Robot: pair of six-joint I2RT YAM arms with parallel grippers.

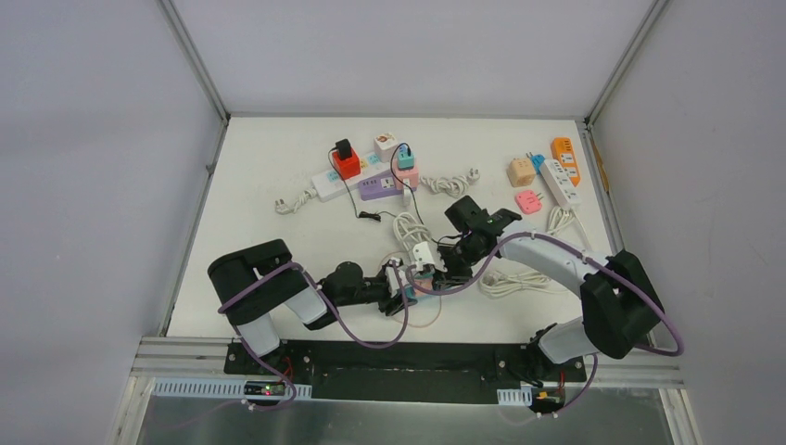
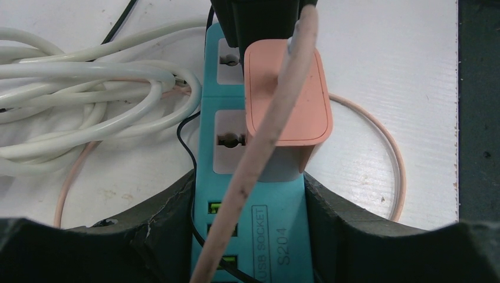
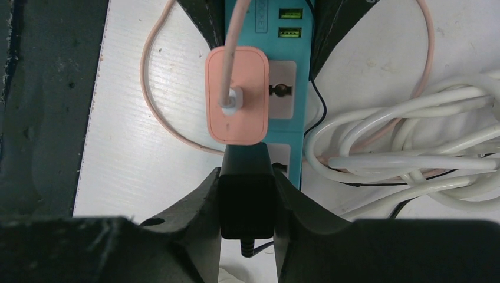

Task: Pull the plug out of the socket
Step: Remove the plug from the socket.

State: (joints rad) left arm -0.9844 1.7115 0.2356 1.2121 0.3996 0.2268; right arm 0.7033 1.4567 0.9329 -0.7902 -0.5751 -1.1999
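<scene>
1. On the teal power strip (image 2: pixel 292 236), as the left wrist camera sees it, dark grey letters inside a thin dark grey frame read "USB SOCKET". They run lengthways along the strip, just beside its USB ports (image 2: pixel 215 207).
2. Right next to that frame, on the same teal face, larger dark grey characters read "S204".
3. In the right wrist view, a scrap of dark grey lettering on the strip is cut off at the top edge. I can't read it.
4. In the overhead view, any print is too small to read.
</scene>
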